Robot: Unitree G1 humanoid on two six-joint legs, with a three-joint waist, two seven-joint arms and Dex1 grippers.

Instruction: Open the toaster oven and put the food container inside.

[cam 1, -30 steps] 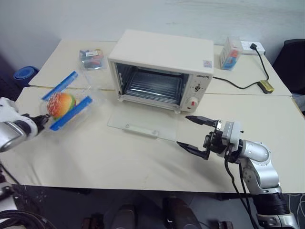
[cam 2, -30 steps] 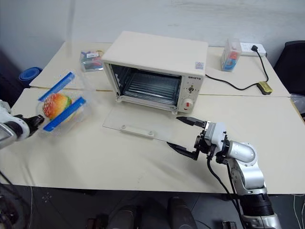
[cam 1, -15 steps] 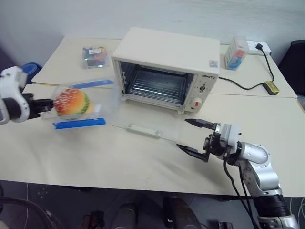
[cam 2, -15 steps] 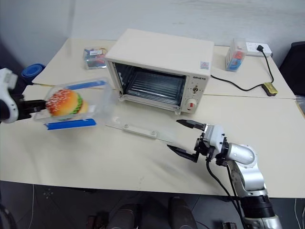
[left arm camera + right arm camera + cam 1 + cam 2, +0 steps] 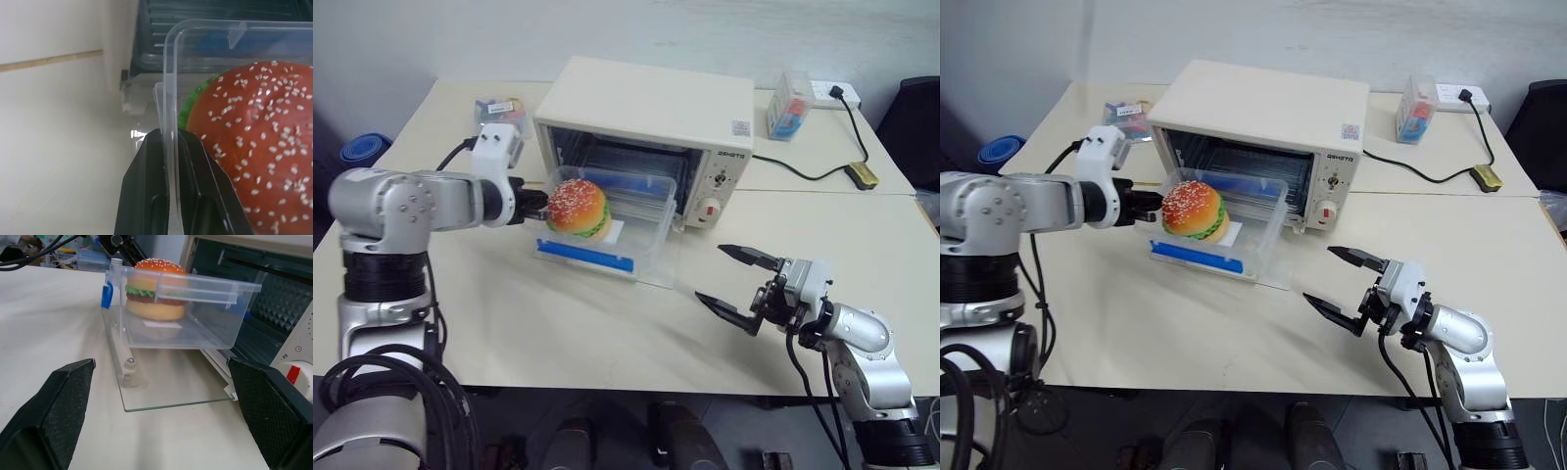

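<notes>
The left end effector point(image 5: 530, 199) is clamped on one thin side wall of the food container point(image 5: 605, 220), which hangs out beyond its fingertips, held above the lowered glass door point(image 5: 168, 389) and just in front of the mouth of the toaster oven point(image 5: 651, 113). The right end effector point(image 5: 736, 282) stands with its fingers wide apart and empty, low over the tabletop point(image 5: 558, 333), with the door's free edge and the oven's control panel ahead of it. Risks, as judged: the grip bears on a single flexible edge, so the clear plastic wall may bow or slip and the container tip downward at its far end; the far corner could catch the oven frame or the wire rack if it enters tilted; a drop would land on the glass. The container is a shallow, clear, thin-walled rectangular box with blue clip strips; the burger point(image 5: 578, 208) inside has a rounded, sesame-speckled bun. The oven is a smooth cream box, and its door is a flat transparent pane
</notes>
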